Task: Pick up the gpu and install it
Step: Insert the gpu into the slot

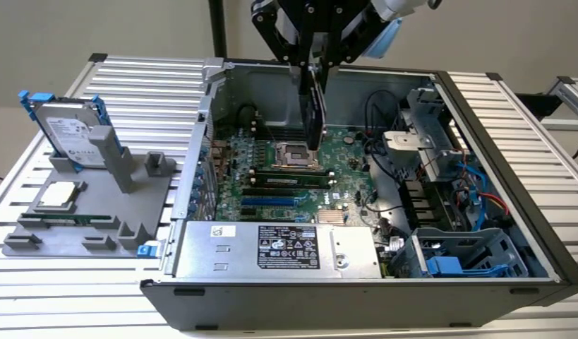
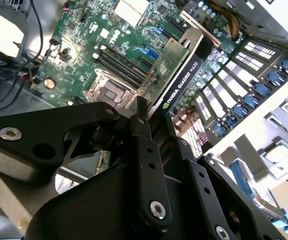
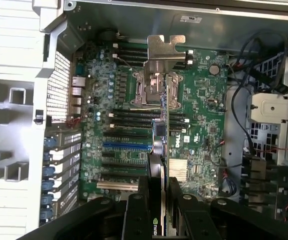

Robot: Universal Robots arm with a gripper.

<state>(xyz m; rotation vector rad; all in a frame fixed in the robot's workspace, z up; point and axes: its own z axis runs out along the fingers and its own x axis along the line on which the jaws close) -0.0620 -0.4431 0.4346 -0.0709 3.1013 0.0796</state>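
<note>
My gpu [image 1: 314, 113] hangs edge-down, my fingers [image 1: 310, 62] clamped tight on its upper edge. It is over the motherboard [image 1: 269, 176] inside the open case [image 1: 364, 311]. On the desk [image 1: 53, 304], at the exterior view's left, a grey tray [image 1: 128, 205] holds a hard drive [image 1: 68, 138] upright.

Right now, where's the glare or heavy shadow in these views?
Exterior view: the ribbed silver table is bright, the open grey computer case dimmer inside. First wrist view: the silver bracket of the green-and-black gpu glints. Second wrist view: the black gripper reads dark; the table beyond washes out white.
</note>
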